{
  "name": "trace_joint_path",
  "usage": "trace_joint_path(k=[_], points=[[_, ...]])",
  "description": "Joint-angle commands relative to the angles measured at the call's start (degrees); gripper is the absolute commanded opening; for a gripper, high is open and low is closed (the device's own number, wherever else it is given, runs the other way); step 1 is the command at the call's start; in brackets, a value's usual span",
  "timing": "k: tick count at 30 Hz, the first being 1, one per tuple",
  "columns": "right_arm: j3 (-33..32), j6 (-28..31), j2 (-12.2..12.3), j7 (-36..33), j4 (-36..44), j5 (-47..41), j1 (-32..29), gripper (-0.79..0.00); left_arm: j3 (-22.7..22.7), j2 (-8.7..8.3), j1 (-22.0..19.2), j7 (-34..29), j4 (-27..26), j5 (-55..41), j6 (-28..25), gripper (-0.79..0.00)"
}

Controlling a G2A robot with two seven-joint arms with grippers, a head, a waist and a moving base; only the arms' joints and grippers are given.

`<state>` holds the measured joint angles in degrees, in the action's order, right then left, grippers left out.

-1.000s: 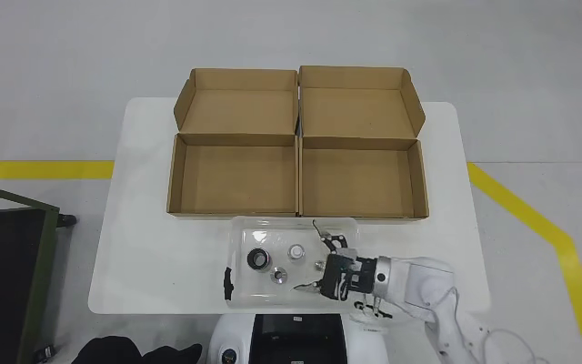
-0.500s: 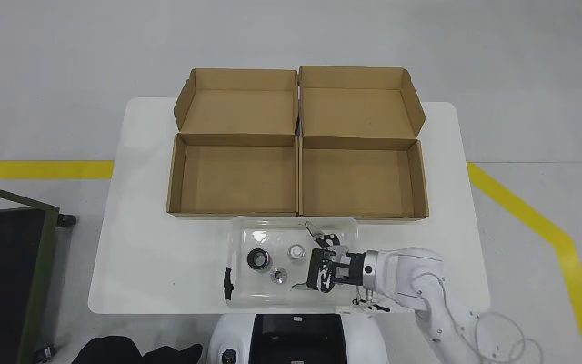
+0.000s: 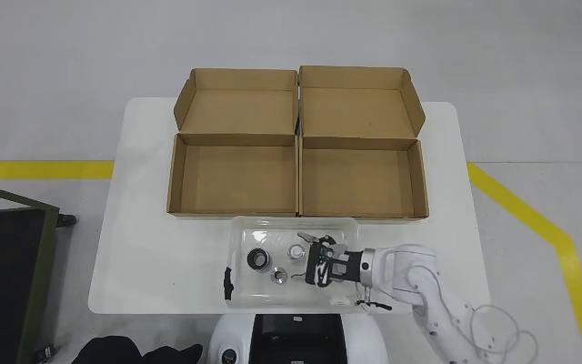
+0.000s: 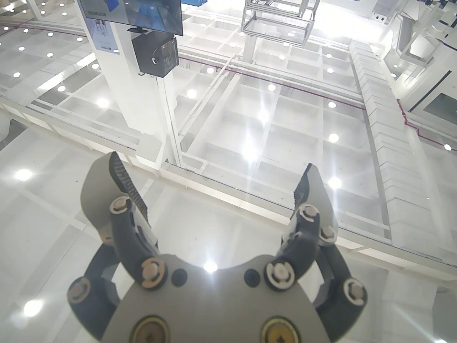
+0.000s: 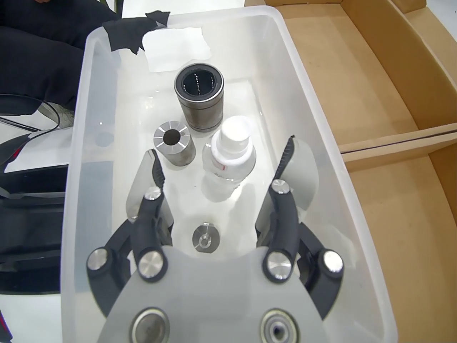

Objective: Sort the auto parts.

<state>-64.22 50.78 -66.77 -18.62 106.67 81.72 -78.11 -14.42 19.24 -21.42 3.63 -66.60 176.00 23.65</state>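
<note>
Clear plastic tub (image 3: 235,246) on your counter (image 3: 145,255) holds, left to right, a dark metal tube (image 3: 259,259), a small steel plug (image 3: 279,275) and a white-capped bottle (image 3: 296,249). Your right jaws hang released either side of that bottle, and your left jaws are released too.

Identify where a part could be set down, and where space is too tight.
Both cardboard boxes, the left box and right box, have bare floors. The table is also bare left of the clear bin. Inside the bin it is crowded: linear bearing, metal sleeve, bottle and the right gripper above them.
</note>
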Motion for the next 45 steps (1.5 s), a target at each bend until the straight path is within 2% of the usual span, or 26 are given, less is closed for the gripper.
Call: trace_joint_path(k=[1,6,13,15,18,19,33,45], points=[[0.3,-0.4,0.0,0.2,-0.5,0.1,0.3,-0.283,0.0,0.0,0.0,0.0,0.0,0.0,0.0,0.0],[1.2,-1.4,0.0,1.1,-1.9,0.5,1.3,-0.385,0.0,0.0,0.0,0.0,0.0,0.0,0.0,0.0],[2.1,-1.7,0.2,2.2,-2.0,1.4,1.9,-0.474,0.0,0.0,0.0,0.0,0.0,0.0,0.0,0.0],[2.3,-1.7,0.3,2.7,-2.0,1.6,1.8,-0.545,0.0,0.0,0.0,0.0,0.0,0.0,0.0,0.0],[2.4,-1.8,0.4,3.3,-2.0,1.9,1.9,-0.757,0.0,0.0,0.0,0.0,0.0,0.0,0.0,0.0],[2.5,-1.8,0.4,3.5,-1.9,1.9,1.9,-0.785,0.0,0.0,0.0,0.0,0.0,0.0,0.0,0.0],[0.0,0.2,1.4,4.5,3.3,-0.8,1.4,-0.785,0.0,0.0,0.0,0.0,0.0,0.0,0.0,0.0],[-2.0,-1.4,1.7,13.4,3.5,-5.8,1.8,-0.785,0.0,0.0,0.0,0.0,0.0,0.0,0.0,0.0]])
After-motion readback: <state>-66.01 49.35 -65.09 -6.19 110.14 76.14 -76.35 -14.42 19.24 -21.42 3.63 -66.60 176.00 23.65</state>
